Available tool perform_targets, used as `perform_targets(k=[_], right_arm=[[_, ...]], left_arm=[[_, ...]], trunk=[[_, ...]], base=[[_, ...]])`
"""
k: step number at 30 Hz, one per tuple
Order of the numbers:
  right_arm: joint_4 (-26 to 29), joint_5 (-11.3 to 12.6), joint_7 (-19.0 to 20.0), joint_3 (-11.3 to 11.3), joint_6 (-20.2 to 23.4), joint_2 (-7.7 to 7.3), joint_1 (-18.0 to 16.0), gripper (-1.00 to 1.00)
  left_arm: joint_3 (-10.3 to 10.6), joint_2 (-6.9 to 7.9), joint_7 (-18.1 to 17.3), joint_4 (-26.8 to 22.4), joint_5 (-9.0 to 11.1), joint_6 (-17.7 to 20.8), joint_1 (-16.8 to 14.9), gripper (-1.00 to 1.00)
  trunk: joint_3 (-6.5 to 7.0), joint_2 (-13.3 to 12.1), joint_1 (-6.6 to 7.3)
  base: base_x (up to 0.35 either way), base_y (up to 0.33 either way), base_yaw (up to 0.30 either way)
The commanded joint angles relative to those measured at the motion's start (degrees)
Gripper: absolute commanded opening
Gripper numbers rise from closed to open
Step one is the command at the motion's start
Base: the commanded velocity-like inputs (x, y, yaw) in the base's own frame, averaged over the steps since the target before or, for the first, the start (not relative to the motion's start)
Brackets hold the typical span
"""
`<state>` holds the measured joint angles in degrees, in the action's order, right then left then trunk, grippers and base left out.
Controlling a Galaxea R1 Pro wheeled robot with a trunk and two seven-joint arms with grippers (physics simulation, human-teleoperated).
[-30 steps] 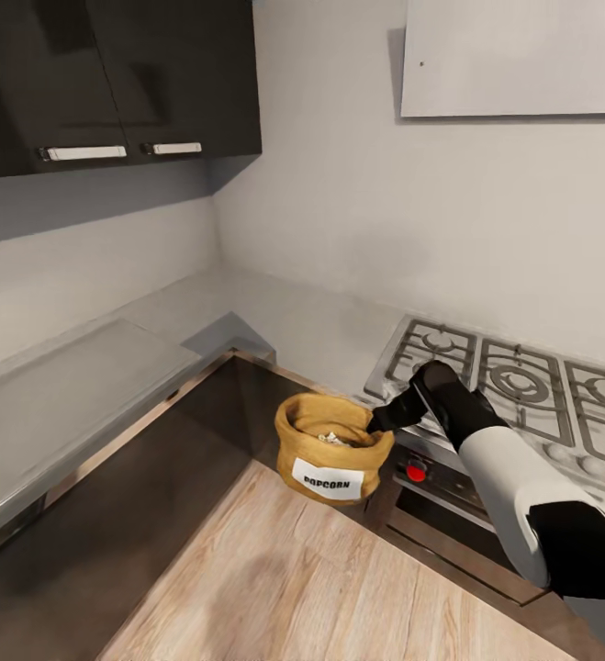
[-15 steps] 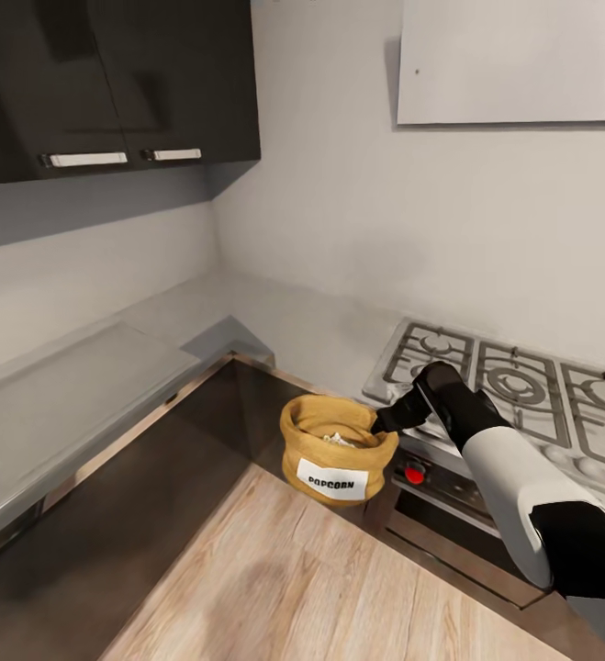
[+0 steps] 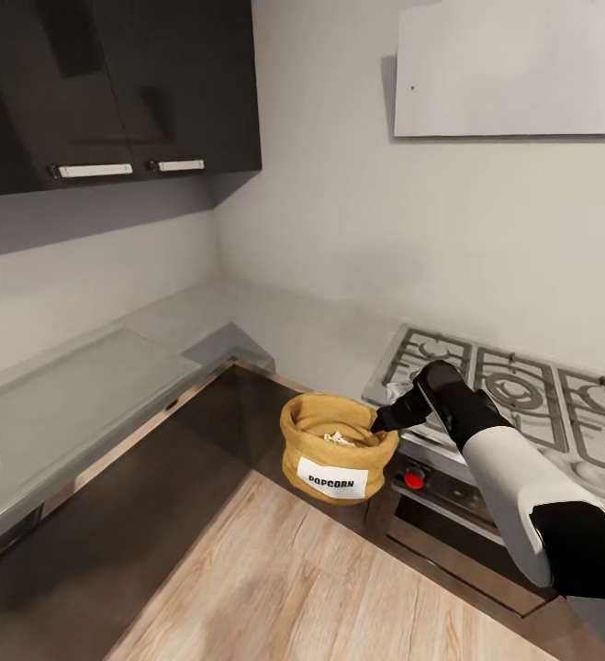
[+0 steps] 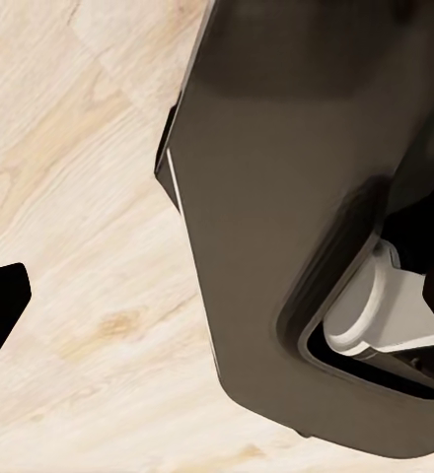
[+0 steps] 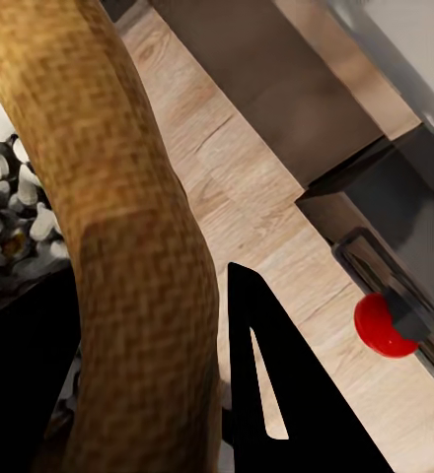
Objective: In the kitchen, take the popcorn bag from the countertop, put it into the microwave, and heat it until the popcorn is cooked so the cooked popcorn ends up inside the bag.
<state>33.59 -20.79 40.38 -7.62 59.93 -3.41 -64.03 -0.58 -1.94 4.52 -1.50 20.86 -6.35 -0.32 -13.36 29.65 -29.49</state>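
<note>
The popcorn bag [image 3: 337,448], a tan cloth sack with a white POPCORN label, hangs in the air over the wood floor, just in front of the hob. My right gripper [image 3: 385,420] is shut on its rolled rim at the side nearest the hob. In the right wrist view the rim [image 5: 128,246] runs between the black fingers [image 5: 266,384]. Pale popcorn bits [image 5: 20,197] lie inside the sack. A black fingertip [image 4: 0,305] of the left gripper shows over the floor, beside the robot's dark base. The microwave is out of view.
The grey L-shaped countertop [image 3: 82,386] runs along the left and back walls. The steel gas hob [image 3: 513,390] sits at the right, with a red knob [image 3: 415,477] below it and the white hood [image 3: 513,69] above. Dark upper cabinets [image 3: 109,83] hang at the left.
The head camera has tilted up a little, so cabinets and hob sit lower in the picture. The bag, still held, has shifted slightly right and up relative to the counter.
</note>
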Motion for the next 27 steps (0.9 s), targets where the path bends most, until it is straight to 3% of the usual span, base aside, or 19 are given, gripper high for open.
perform_targets(k=[1,19,24,27], right_arm=[[0.1,-0.5,0.6,-0.2,0.1,-0.06,0.0,-1.0],[0.1,-0.6,0.3,-0.2,0.1,-0.16,0.0,-1.0],[1.1,-0.3,-6.4,-0.1,0.1,0.0,0.0,-1.0],[1.3,-0.2,-7.9,1.0,0.1,0.08,0.0,-1.0]], left_arm=[[0.0,-0.05,0.2,0.0,0.2,-0.2,0.0,1.0],[0.0,-0.01,0.0,0.0,0.1,-0.2,0.0,1.0],[0.0,-0.02,0.0,0.0,0.1,-0.2,0.0,1.0],[0.0,0.0,0.0,0.0,0.1,-0.2,0.0,1.0]], trunk=[[0.0,0.1,-0.02],[1.66,0.1,-0.02],[2.12,0.1,-0.02],[2.4,0.1,-0.02]], base=[[0.0,0.0,0.0],[0.0,0.0,0.0],[0.0,0.0,0.0],[0.0,0.0,0.0]])
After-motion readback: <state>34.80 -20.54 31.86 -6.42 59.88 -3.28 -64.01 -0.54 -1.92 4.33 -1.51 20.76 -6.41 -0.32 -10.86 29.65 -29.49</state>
